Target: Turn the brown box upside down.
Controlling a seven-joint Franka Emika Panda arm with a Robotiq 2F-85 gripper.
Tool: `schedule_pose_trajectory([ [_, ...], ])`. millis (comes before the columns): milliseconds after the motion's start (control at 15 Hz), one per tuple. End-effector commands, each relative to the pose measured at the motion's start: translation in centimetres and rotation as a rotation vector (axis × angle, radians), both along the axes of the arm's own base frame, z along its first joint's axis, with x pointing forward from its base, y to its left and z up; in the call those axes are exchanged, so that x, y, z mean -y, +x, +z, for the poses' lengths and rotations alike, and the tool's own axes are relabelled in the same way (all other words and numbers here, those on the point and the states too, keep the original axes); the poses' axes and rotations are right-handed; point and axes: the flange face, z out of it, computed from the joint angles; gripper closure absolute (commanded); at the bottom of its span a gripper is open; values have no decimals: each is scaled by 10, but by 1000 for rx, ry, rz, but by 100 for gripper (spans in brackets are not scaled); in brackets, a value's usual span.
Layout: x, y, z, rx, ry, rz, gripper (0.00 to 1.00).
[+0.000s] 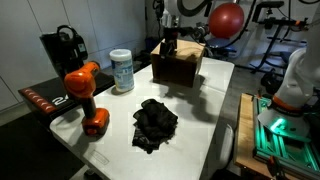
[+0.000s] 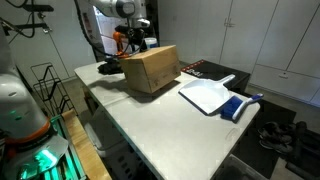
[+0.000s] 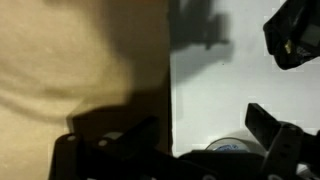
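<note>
The brown box (image 1: 180,70) stands at the far part of the white table (image 1: 215,95) and also shows in the other exterior view (image 2: 150,70). In the wrist view its tan wall (image 3: 70,60) fills the left half. My gripper (image 1: 170,45) hangs at the box's top edge, also seen in an exterior view (image 2: 137,47). In the wrist view the gripper (image 3: 190,135) is open. One finger is over the box side and the other over the table, with the wall's edge between them. Contact with the wall cannot be told.
A white canister (image 1: 122,70) with a blue label stands beside the box; its top shows in the wrist view (image 3: 235,150). An orange drill (image 1: 85,95) and a black cloth (image 1: 155,122) are on the table, and a black machine (image 1: 62,48) stands beside it. A white dustpan (image 2: 205,95) with a blue brush (image 2: 240,106) lies near the box.
</note>
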Motion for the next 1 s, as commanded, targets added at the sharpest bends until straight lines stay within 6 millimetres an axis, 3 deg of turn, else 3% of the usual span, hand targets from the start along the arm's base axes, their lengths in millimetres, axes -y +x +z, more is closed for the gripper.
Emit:
schedule_pose_trajectory([
  [0,-25,8,-17,-32,-53,-2,0],
  [533,-75,26,-23,-47,-184,1,0],
  [933,-105,43,-49,-108,-243,57,0],
])
